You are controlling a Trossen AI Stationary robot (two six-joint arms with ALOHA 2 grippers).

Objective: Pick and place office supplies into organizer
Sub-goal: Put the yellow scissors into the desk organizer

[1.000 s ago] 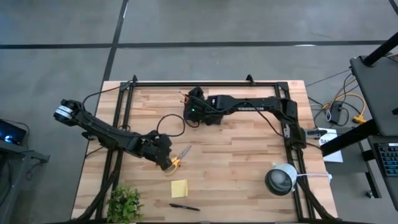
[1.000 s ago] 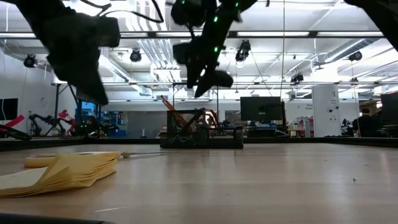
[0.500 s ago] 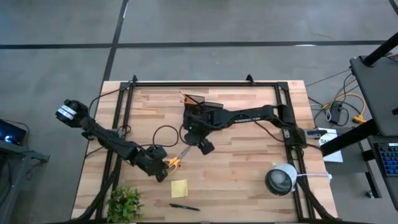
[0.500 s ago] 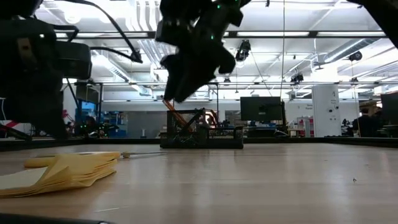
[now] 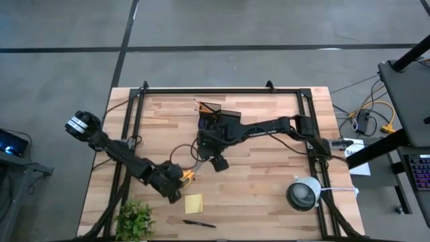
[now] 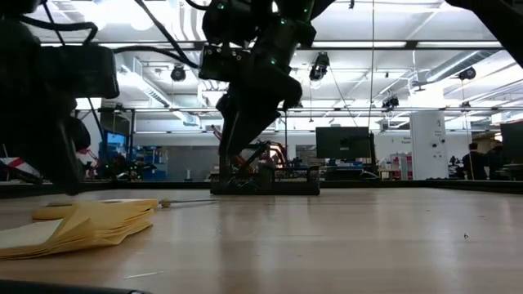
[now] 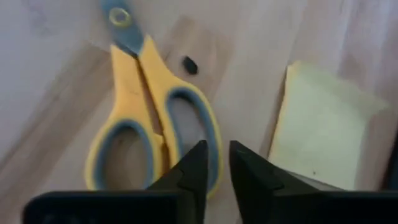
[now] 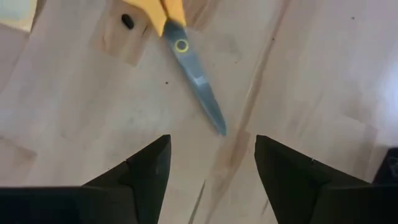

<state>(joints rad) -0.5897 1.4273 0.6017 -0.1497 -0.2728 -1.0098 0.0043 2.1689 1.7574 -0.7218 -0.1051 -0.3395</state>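
Note:
The yellow-handled scissors lie flat on the wooden table, handles toward the near-left. My left gripper is slightly open and hovers at the handle loops. My right gripper is open and stands above the blade tip, its fingers on either side and clear of it. A tiny black clip lies beside the scissors. The yellow sticky-note pad lies just nearer, and a black pen lies by the near edge. The dark organizer stands at the far side with an orange pencil in it. My left gripper comes from above, slanting from the near-left. Its slightly parted fingertips stand over the rim of the scissors' right handle loop. Whether they touch it, I cannot tell.
A green plant stands at the near-left corner and a round grey-white lamp at the near-right. A black cable loops over the table between the arms. Bare wood lies to the right of the scissors.
My right gripper has swung from above the organizer toward the near edge and come down over the scissors' blade. My left gripper has drawn back a little toward the near-left and sunk lower. The scissors have stayed about where they were.

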